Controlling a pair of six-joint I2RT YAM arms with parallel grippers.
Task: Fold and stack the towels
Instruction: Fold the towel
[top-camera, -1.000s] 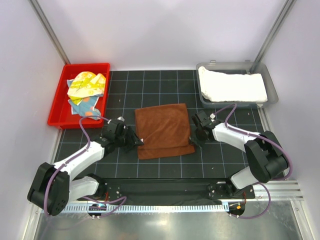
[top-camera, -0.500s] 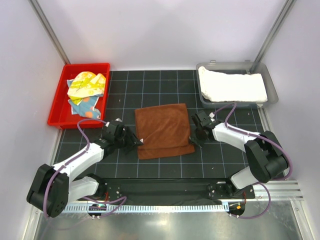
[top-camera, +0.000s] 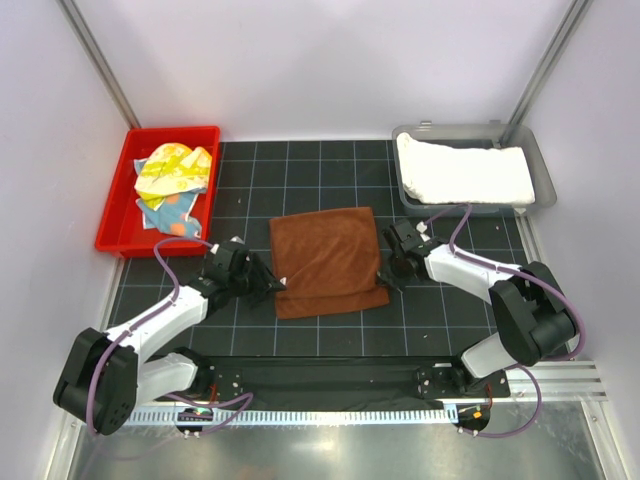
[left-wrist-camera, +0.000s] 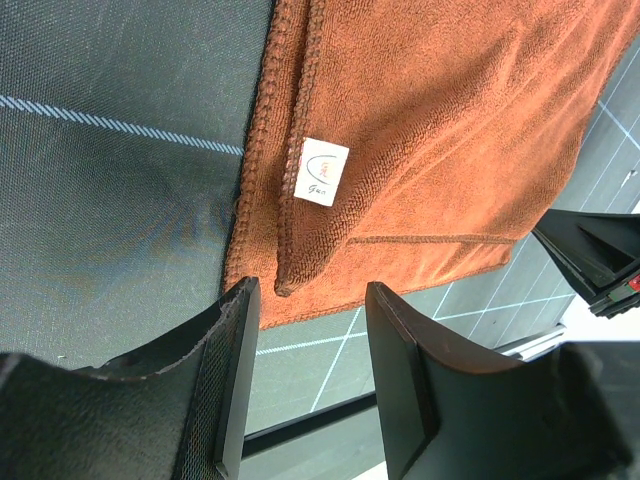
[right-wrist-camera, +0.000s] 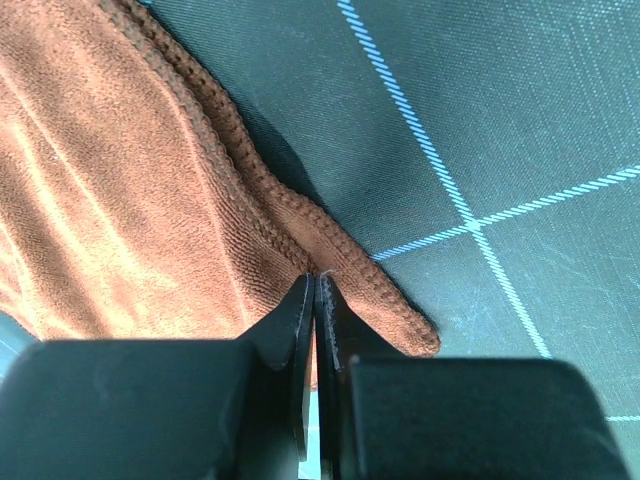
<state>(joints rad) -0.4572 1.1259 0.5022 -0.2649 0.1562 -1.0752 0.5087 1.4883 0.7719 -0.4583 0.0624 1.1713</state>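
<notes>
The rust-brown towel (top-camera: 325, 258) lies folded on the black grid mat, two layers showing at its front edge. My left gripper (top-camera: 274, 285) is open and empty just off the towel's front-left corner; in the left wrist view the gripper (left-wrist-camera: 310, 292) frames that corner of the towel (left-wrist-camera: 430, 130), which has a white label (left-wrist-camera: 325, 172). My right gripper (top-camera: 386, 277) is at the towel's right edge. In the right wrist view the gripper (right-wrist-camera: 315, 282) is shut, tips down on the hem of the towel (right-wrist-camera: 120, 200), with no cloth seen between them.
A red tray (top-camera: 113, 238) at back left holds the yellow printed towel (top-camera: 175, 168) crumpled over the light blue spotted towel (top-camera: 170, 209). A grey tray (top-camera: 546, 186) at back right holds the folded white towel (top-camera: 462, 172). A black bar runs along the mat's near edge.
My left gripper has stayed by the towel's left edge. The right gripper and the towel have hardly moved.
</notes>
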